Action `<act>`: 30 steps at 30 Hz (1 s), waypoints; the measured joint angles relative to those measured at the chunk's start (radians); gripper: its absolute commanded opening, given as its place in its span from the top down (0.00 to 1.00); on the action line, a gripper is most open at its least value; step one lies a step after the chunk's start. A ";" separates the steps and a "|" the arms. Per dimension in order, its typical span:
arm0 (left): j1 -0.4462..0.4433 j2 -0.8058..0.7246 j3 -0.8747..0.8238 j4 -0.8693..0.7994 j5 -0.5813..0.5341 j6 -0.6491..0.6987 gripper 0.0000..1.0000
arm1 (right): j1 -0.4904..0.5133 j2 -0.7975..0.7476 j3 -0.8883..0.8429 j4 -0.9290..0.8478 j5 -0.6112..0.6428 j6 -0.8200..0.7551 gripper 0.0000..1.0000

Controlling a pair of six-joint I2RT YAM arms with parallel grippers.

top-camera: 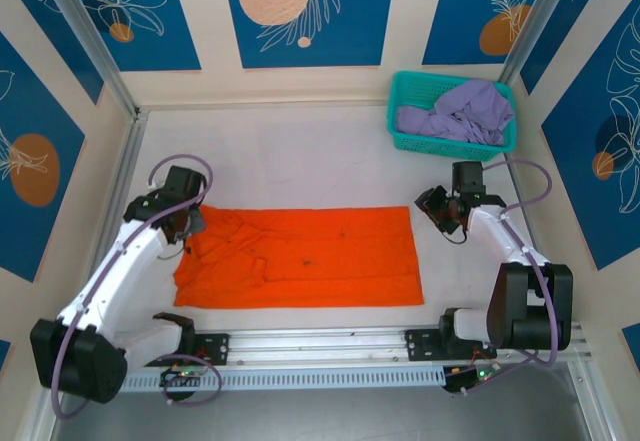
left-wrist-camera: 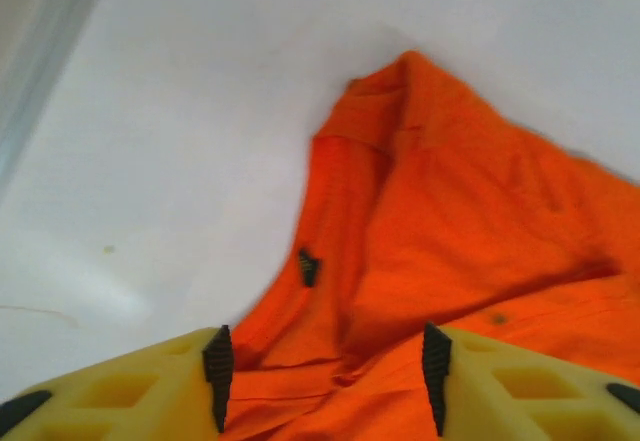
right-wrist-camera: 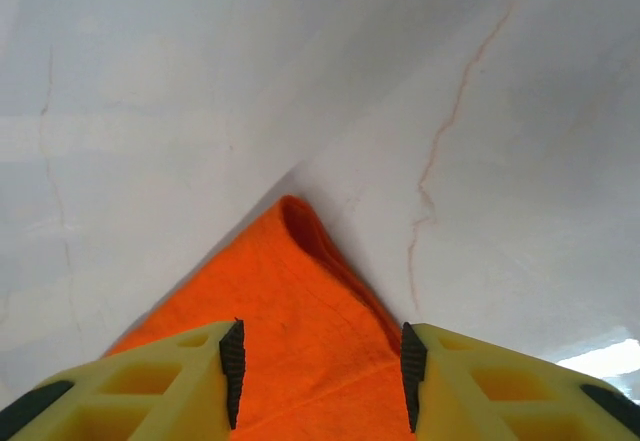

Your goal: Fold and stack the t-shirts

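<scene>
Top external view: orange t-shirt (top-camera: 310,256) spread flat as a wide rectangle on the white bench (top-camera: 280,161) between the two arms, lavender t-shirt (top-camera: 460,111) crumpled inside the teal basket (top-camera: 450,145) at the far right corner. Left wrist view: left hand (left-wrist-camera: 322,361) partly open, yellow fingers (left-wrist-camera: 217,356) apart over rumpled orange cloth at the shirt's left end, gripping nothing. Right wrist view: right hand (right-wrist-camera: 320,366) likewise parted and holding nothing, a folded corner of the orange t-shirt lying on the bench between and just beyond the fingertips.
</scene>
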 measured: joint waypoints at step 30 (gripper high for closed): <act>0.239 0.810 0.365 0.081 0.093 0.157 0.73 | 0.163 0.548 0.354 -0.089 -0.090 0.094 0.76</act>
